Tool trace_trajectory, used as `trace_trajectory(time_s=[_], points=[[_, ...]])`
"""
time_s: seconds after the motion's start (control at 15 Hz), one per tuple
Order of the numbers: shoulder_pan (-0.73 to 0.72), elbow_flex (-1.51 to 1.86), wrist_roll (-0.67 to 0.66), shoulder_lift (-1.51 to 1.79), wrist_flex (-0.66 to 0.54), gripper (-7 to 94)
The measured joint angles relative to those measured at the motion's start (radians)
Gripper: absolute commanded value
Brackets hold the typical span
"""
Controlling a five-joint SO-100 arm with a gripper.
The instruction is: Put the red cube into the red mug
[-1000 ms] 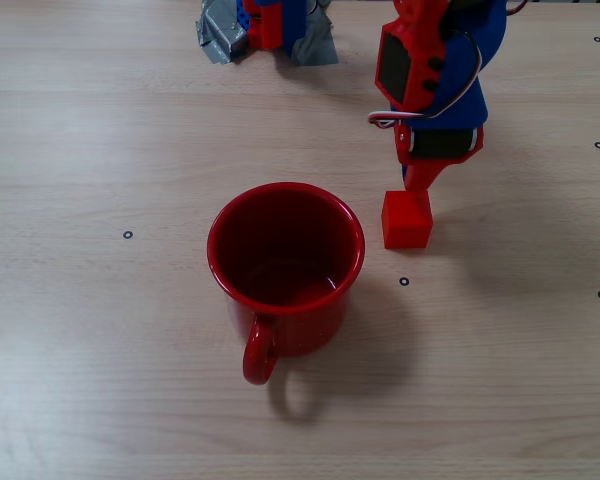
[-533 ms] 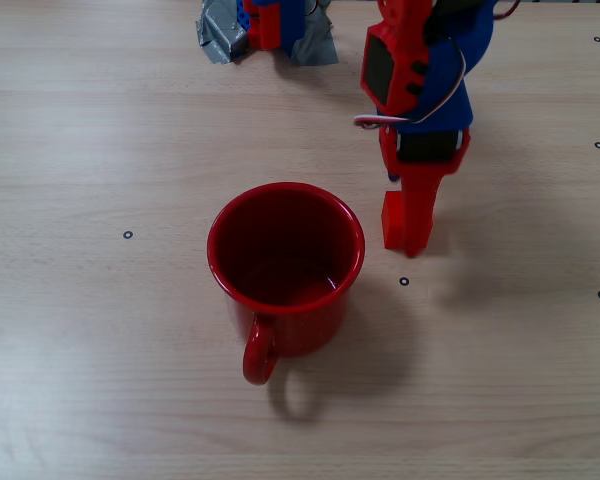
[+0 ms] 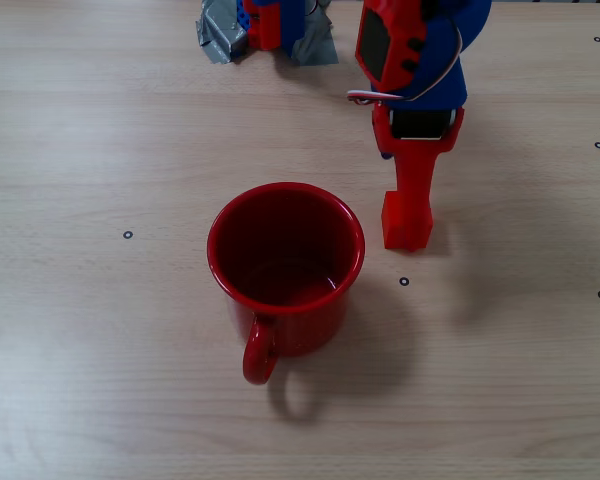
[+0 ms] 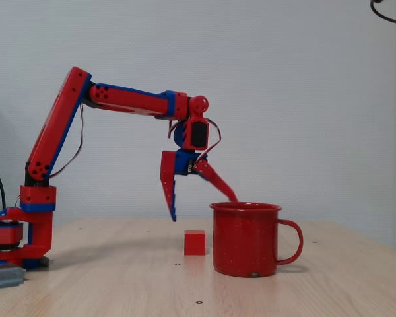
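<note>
The red cube (image 3: 391,228) rests on the wooden table just right of the red mug (image 3: 285,250), a small gap apart. In a fixed view from the side, the cube (image 4: 195,242) stands left of the upright, empty mug (image 4: 245,241), whose handle points away from it. My gripper (image 4: 203,206) hangs open above the cube, with one finger pointing down left of it and the other slanting behind the mug's rim. From above, the gripper (image 3: 408,200) lies over the cube, and its long red finger (image 3: 413,185) hides most of the cube's top. Nothing is held.
The arm's base (image 3: 270,25), fixed with grey tape (image 3: 220,35), sits at the table's far edge; from the side the base (image 4: 26,244) is at the left. Small black dot marks (image 3: 404,281) are scattered on the table.
The wrist has shifted slightly left and swung so its long finger now reaches over the cube, which was uncovered a second ago. Cube and mug have not moved.
</note>
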Motion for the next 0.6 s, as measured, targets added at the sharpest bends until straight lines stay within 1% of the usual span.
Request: trace_trajectory(time_s=[0.27, 0.6], points=[[-0.031, 0.0, 0.048, 0.0, -0.038, 52], [-0.091, 0.0, 0.046, -0.003, -0.055, 52]])
